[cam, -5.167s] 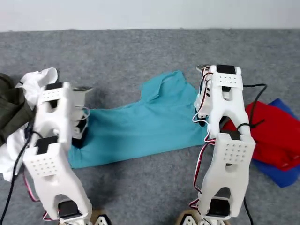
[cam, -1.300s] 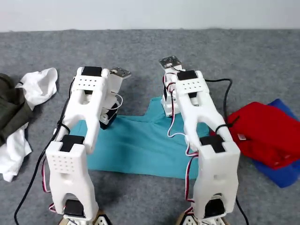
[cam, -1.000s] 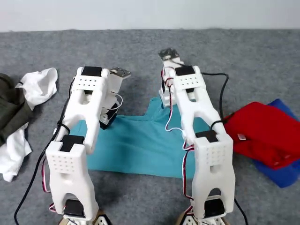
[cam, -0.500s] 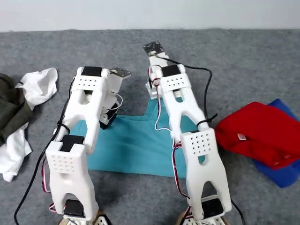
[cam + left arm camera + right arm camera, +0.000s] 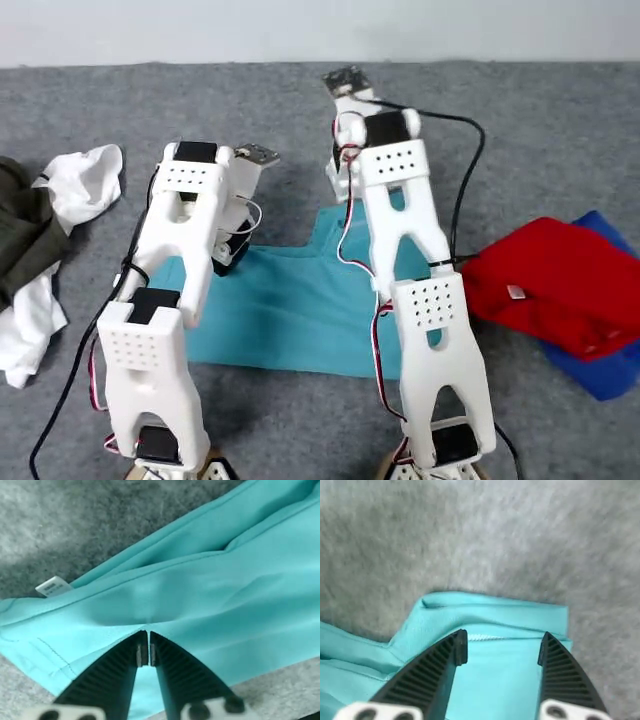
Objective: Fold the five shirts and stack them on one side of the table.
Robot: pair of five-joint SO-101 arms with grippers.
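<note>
A teal shirt (image 5: 290,300) lies folded into a band on the grey carpet between my two arms. My left gripper (image 5: 228,250) sits at its left back corner; in the left wrist view the left gripper (image 5: 143,652) is shut, pinching a pucker of the teal shirt (image 5: 225,590). My right gripper (image 5: 340,190) hovers at the shirt's raised back flap. Seen from the right wrist, the right gripper (image 5: 503,647) is open, its fingers straddling the hemmed end of the teal shirt (image 5: 510,680) without touching it.
A red shirt (image 5: 560,280) lies bunched on a blue shirt (image 5: 600,375) at the right. A crumpled white shirt (image 5: 80,185) and a dark green shirt (image 5: 20,225) lie at the left edge. Grey carpet (image 5: 500,130) covers the table.
Since five seconds ago the teal shirt has been folded into a narrower band. In the last second the right arm swung left, then stretched farther back over the flap. The left arm kept still.
</note>
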